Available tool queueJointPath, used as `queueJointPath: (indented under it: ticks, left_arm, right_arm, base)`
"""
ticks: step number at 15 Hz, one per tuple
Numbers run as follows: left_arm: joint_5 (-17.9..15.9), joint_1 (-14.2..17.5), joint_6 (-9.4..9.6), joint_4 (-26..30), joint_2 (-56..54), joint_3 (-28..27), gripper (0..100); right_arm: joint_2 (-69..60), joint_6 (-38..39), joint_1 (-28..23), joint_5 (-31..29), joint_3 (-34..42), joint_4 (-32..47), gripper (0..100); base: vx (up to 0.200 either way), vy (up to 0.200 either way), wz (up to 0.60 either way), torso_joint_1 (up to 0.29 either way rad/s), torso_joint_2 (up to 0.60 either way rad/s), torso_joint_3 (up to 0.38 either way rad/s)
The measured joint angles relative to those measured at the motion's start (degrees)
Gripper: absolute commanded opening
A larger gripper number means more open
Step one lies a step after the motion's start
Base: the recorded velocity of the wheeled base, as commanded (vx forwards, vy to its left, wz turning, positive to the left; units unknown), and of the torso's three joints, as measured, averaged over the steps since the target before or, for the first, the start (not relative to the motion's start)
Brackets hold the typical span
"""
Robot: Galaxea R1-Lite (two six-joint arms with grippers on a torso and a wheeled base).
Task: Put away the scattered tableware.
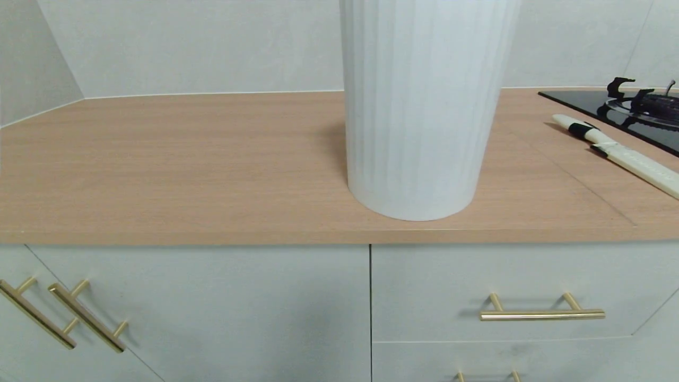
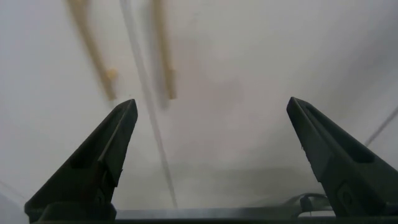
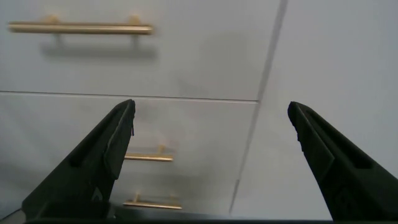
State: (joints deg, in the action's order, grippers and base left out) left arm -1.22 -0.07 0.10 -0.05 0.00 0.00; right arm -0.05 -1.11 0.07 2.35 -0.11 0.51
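Pale walls backed a wood-grain table point(image 1: 185, 159), where a tall white ribbed container point(image 1: 424, 116) stood near the front edge. Well to its right a cream-coloured knife point(image 1: 618, 151) with black bands lay flat on the table, just beside a black cooktop point(image 1: 583, 101). Below the table ran white cabinet fronts point(image 1: 212, 307) with brass bar handles point(image 1: 541, 314). The left tool point(image 2: 211, 102) hung wide open, nothing between its dark fingers, facing a cabinet front with two blurred handles. The right tool point(image 3: 211, 104) was likewise spread wide and empty, facing drawer fronts point(image 3: 186, 62) with handles.
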Motion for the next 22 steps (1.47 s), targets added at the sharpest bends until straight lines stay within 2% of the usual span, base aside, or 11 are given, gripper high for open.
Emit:
queueJointPath:
  ticks: [1,18,22]
  left_arm:
    - [0.0,0.0,0.01,0.0,0.0,0.0,100]
    - [0.1,0.0,0.00,0.0,0.0,0.0,100]
    - [0.1,0.0,0.00,0.0,0.0,0.0,100]
  right_arm:
    - [0.0,0.0,0.0,0.0,0.0,0.0,100]
    - [0.0,0.0,0.0,0.0,0.0,0.0,100]
    - [0.0,0.0,0.0,0.0,0.0,-0.1,100]
  base:
    - [0.000,-0.200,0.00,0.002,0.00,0.002]
    - [0.000,0.000,0.00,0.000,0.00,0.000]
    - [0.000,0.000,0.00,0.063,-0.23,-0.237]
